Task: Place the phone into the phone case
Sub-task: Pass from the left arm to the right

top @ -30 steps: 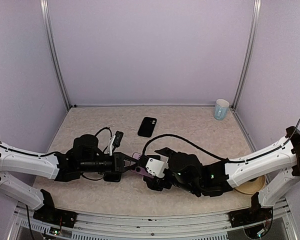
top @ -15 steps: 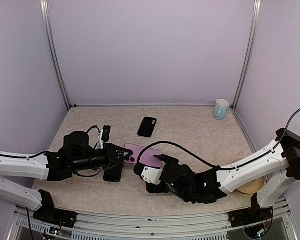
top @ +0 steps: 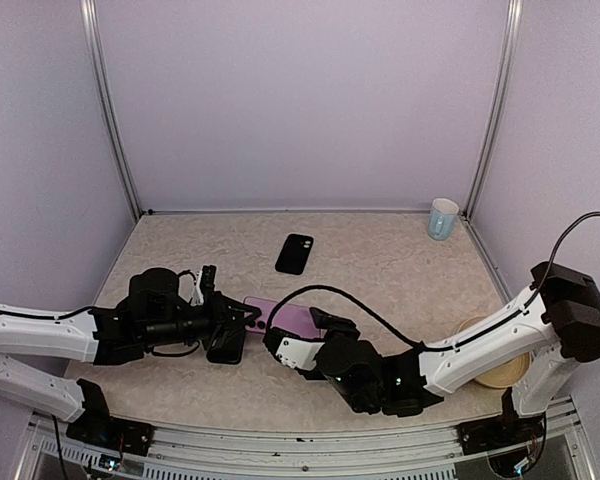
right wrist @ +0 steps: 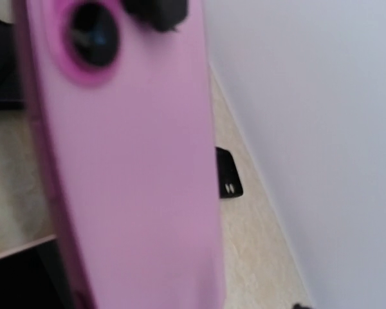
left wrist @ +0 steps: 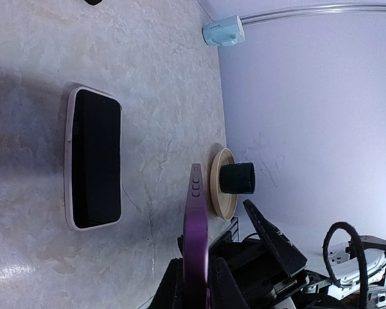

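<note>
Right claw: the right gripper (top: pixel 305 336) reaches in low from the right, at the free end of the purple case (top: pixel 285 315). Its wrist camera shows the case's blurred back up close; the jaws are still fairly wide and closing, not yet pressing on it.
Left claw: the left gripper (left wrist: pixel 196 286) is closed narrowly on the other end of the purple case, pinching its thin body between both fingers.
Purple case: it hangs in the air above the table (top: pixel 380 275), between the two arms, with its broad face up and roughly level. A round camera ring shows on its back and small button bumps on its side.
Phone: the phone (left wrist: pixel 93 158) lies flat on the table, dark screen up, with a pale rim around it. It is below and beside the held case, not touching it and not inside it.
Right edge: a tan disc (left wrist: pixel 219 187) carries a black cup (left wrist: pixel 237 178).
Mid-table, farther back: a black flat object (top: pixel 295 253) lies alone; I cannot tell whether it is a phone or a cover.
Far right corner: a pale blue mug (top: pixel 442 218) stands by the back wall.
</note>
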Tool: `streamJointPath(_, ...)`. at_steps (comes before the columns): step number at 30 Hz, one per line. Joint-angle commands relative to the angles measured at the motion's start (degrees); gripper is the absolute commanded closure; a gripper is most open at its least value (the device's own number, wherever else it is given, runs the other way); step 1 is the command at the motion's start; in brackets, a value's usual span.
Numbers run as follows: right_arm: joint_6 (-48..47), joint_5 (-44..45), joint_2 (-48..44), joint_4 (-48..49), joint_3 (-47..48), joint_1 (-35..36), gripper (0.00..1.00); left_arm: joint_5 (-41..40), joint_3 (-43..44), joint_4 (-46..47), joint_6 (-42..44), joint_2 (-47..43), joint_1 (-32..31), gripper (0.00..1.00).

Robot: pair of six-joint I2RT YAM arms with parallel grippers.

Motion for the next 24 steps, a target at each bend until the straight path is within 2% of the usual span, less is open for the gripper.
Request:
streamJointPath(1, -4.37, 3.42, 2.19, 6.38, -0.85, 1.06, 0.37, 1.85, -1.15, 6.48, -4.04, -1.17, 0.67, 1.0)
streamJointPath(12, -10.85, 6.05, 6.41, 14.57, -0.94, 1.21, 0.48, 4.77, -3.57, 13.07, -10.45, -0.27, 0.98, 1.0)
streamJointPath(24, -17.77, 8.78, 9.28, 22.2, -1.56, 1.23, 0.83, 5.93, -4.92, 15.67, -13.53, -0.39, 1.06, 1.0)
